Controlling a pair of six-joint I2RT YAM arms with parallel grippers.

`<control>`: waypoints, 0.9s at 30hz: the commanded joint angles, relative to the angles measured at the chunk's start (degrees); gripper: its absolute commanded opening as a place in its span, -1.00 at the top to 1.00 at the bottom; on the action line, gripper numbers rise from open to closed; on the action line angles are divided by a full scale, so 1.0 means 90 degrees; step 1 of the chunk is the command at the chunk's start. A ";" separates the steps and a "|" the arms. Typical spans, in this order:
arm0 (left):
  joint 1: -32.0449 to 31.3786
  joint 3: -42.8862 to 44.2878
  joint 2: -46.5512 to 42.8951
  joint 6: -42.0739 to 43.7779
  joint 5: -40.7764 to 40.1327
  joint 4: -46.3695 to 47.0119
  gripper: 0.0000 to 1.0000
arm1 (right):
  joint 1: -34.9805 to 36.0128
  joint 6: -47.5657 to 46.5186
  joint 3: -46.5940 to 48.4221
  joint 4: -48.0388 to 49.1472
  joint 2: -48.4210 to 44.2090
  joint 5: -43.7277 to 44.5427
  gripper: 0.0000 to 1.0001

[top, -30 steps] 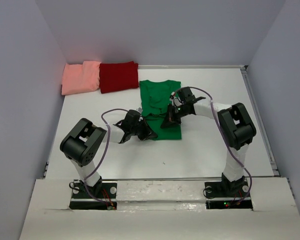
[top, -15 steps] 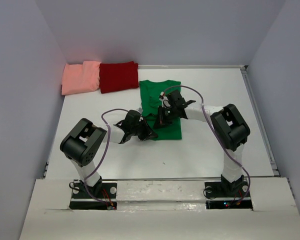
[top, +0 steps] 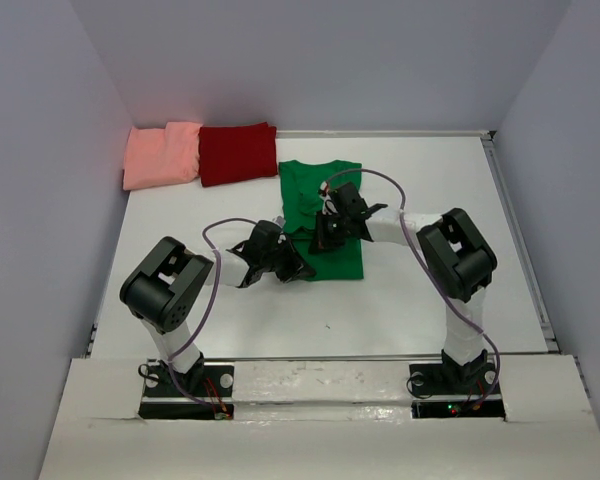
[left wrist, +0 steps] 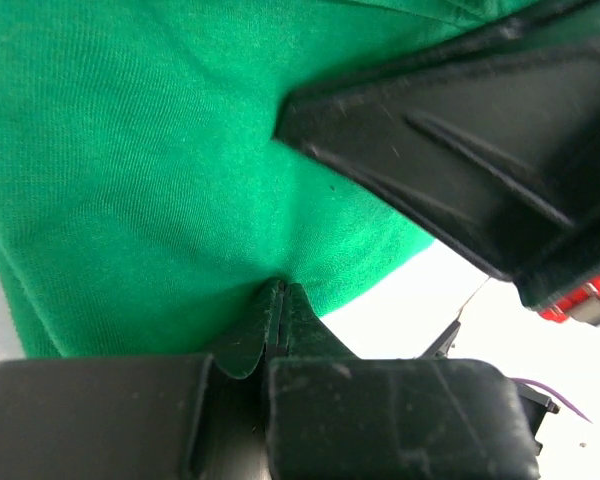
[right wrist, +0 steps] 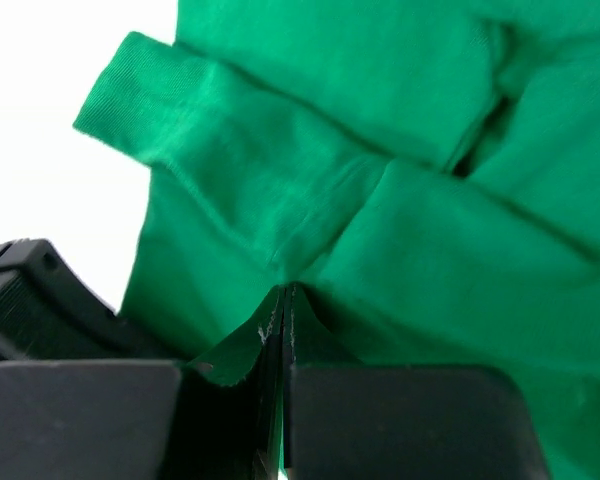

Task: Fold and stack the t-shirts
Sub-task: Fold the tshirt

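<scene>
Green t-shirt (top: 320, 200): lies mid-table, partly folded. Salmon-pink t-shirt (top: 162, 154) and dark red t-shirt (top: 237, 152): folded, side by side at the far-left corner.
Left gripper (top: 290, 268): pinched onto the green t-shirt's near-left hem.
Right gripper (top: 325, 238): pinched onto a crease mid-shirt.
Step, judged: folding under way. The next move calls for both arms to release the cloth.
Wrist views: confirm fabric between the fingers. Only the overhead view shows the folded pair.

The green t-shirt (top: 320, 195) lies partly folded lengthwise at the middle of the white table (top: 430, 290), its fabric creased and bunched near its centre. The salmon-pink t-shirt (top: 161, 155) and the dark red t-shirt (top: 238, 153) lie folded, side by side and touching, in the far left corner.
</scene>
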 commanded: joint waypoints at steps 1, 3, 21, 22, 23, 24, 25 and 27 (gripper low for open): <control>-0.0063 -0.0113 -0.0258 0.0109 0.0005 -0.0235 1.00 | 0.0004 -0.0244 0.0256 0.0348 0.0258 0.0454 1.00; -0.0063 -0.0133 -0.0287 0.0128 -0.0005 -0.0284 1.00 | 0.0004 -0.0302 0.0451 0.0347 0.0454 0.0513 1.00; -0.0063 -0.0552 -0.0932 0.0207 -0.0122 -0.0723 1.00 | -0.0561 -0.1152 0.5586 -0.1107 0.2661 0.1911 1.00; -0.0063 -0.0562 -0.0951 0.0216 -0.0132 -0.0743 1.00 | -0.0562 -0.1123 0.5723 -0.1108 0.2642 0.1833 1.00; -0.0063 -0.0562 -0.0981 0.0216 -0.0142 -0.0762 1.00 | -0.0640 -0.1113 0.5831 -0.1108 0.2613 0.1696 1.00; -0.0063 -0.0553 -0.0991 0.0207 -0.0161 -0.0772 1.00 | -0.0641 -0.1142 0.6026 -0.1166 0.2564 0.1647 1.00; -0.0063 -0.0543 -0.0981 0.0197 -0.0161 -0.0772 1.00 | -0.0699 -0.1162 0.6115 -0.1215 0.2544 0.1608 1.00; -0.0063 -0.0494 -0.0952 0.0197 -0.0171 -0.0772 1.00 | -0.0699 -0.1240 0.6222 -0.1370 0.2486 0.1559 1.00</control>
